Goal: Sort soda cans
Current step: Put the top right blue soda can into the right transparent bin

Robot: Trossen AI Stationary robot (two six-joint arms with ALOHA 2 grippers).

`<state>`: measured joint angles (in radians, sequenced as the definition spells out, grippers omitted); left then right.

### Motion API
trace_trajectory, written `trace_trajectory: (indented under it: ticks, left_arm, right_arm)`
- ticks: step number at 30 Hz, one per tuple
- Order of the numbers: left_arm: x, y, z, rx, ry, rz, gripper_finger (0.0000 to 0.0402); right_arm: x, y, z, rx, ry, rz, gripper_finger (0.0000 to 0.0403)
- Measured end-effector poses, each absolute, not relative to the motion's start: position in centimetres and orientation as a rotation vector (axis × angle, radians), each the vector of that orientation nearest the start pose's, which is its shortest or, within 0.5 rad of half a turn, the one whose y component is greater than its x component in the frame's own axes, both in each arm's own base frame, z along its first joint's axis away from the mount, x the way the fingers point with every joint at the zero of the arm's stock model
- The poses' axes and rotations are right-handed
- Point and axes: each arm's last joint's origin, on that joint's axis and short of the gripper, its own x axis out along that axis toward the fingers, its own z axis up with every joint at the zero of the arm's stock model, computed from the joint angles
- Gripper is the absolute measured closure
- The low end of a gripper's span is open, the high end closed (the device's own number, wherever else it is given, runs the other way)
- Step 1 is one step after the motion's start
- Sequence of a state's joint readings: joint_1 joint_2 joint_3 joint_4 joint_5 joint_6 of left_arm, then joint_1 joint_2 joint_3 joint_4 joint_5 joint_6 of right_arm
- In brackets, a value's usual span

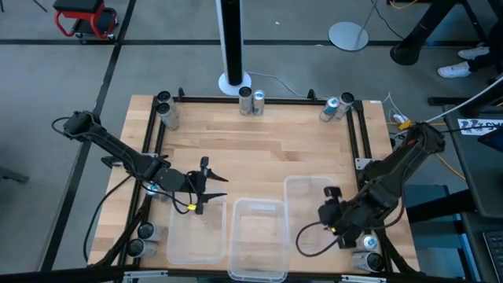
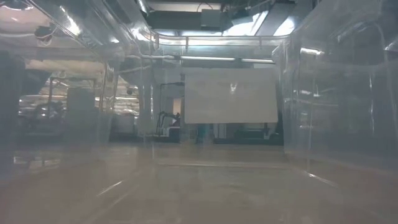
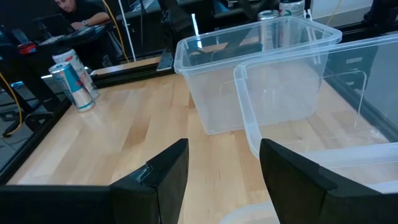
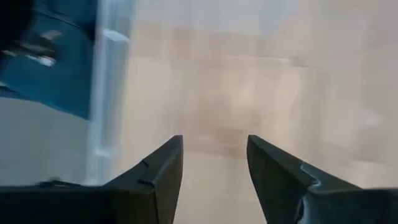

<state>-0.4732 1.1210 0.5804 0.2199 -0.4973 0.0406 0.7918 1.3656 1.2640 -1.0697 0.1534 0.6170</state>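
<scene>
Soda cans stand upright in small groups at the table's rim: the far left corner point(image 1: 164, 110), the far middle point(image 1: 251, 101), the far right point(image 1: 338, 106), the near left corner point(image 1: 141, 238) and the near right corner point(image 1: 371, 250). My left gripper point(image 1: 225, 187) hangs open over the left clear bin point(image 1: 195, 236), with nothing between its fingers point(image 3: 168, 171). Four cans point(image 3: 73, 84) show beyond it in the left wrist view. My right gripper point(image 1: 327, 206) is open and empty point(image 4: 214, 146), tipped steeply down over the right bin point(image 1: 308, 196).
Three clear plastic bins sit side by side along the near edge; the middle one point(image 1: 258, 240) reaches the table's front. A black frame point(image 1: 259, 99) runs round the wooden table. The low view looks through a bin's walls point(image 2: 292, 93). A white pole base point(image 1: 234, 80) stands beyond the far edge.
</scene>
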Motion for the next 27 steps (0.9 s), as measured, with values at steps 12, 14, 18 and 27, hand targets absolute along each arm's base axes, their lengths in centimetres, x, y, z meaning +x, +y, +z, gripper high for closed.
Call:
trace_trajectory:
  ticks: [12,14,18,27]
  left_arm:
    - [21.5,-9.5,23.7,0.183,0.283,0.019,0.0213]
    - [21.5,-9.5,23.7,0.183,0.283,0.019,0.0213]
    - [21.5,-9.5,23.7,0.182,0.283,0.019,0.0213]
    - [21.5,-9.5,23.7,0.178,0.287,0.02,0.0213]
  right_arm:
    - [16.7,12.7,30.9,-0.35,1.278,-0.131,0.0224]
    - [16.9,11.9,31.0,-0.428,1.265,-0.182,0.0224]
    - [18.1,9.9,31.4,-0.643,1.199,-0.289,0.0224]
    - [20.6,1.1,31.7,-0.704,1.457,-0.292,0.0192]
